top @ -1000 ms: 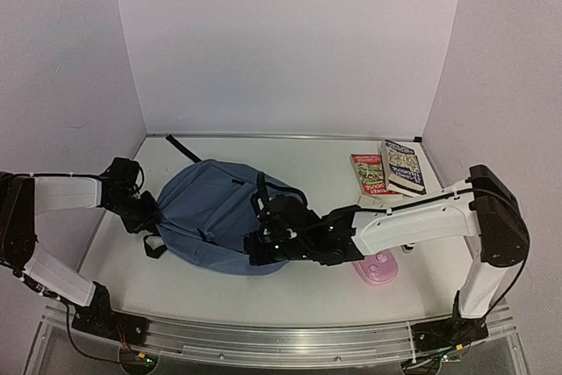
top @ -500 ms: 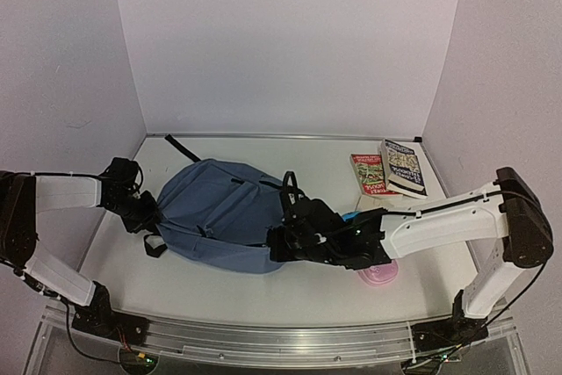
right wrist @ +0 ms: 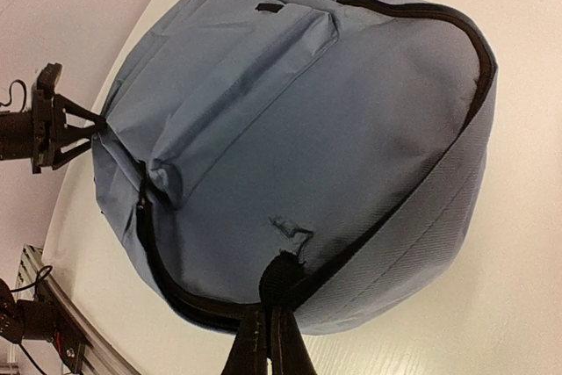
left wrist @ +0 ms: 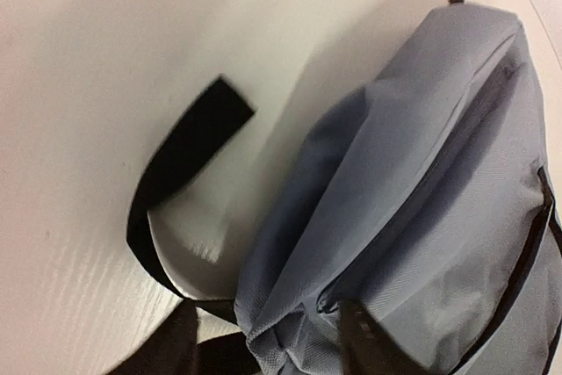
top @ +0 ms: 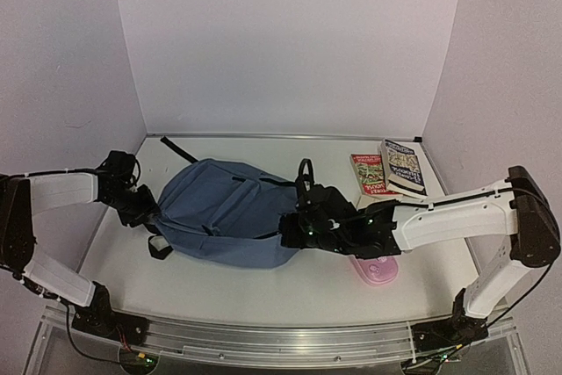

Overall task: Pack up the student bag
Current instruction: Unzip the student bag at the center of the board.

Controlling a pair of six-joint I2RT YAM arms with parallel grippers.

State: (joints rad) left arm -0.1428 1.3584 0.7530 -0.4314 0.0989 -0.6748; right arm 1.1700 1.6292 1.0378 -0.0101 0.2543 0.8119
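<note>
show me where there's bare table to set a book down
Bare table runs along the back wall, between the student bag and the red book. Another free strip lies in front of the bag, up to the near rail. Crowded: the right side, where the red book, a second book, the pink pencil case and the right arm sit close.

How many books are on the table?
2: a red book back right, a thicker book just right of it. The backpack could hide more.
</note>
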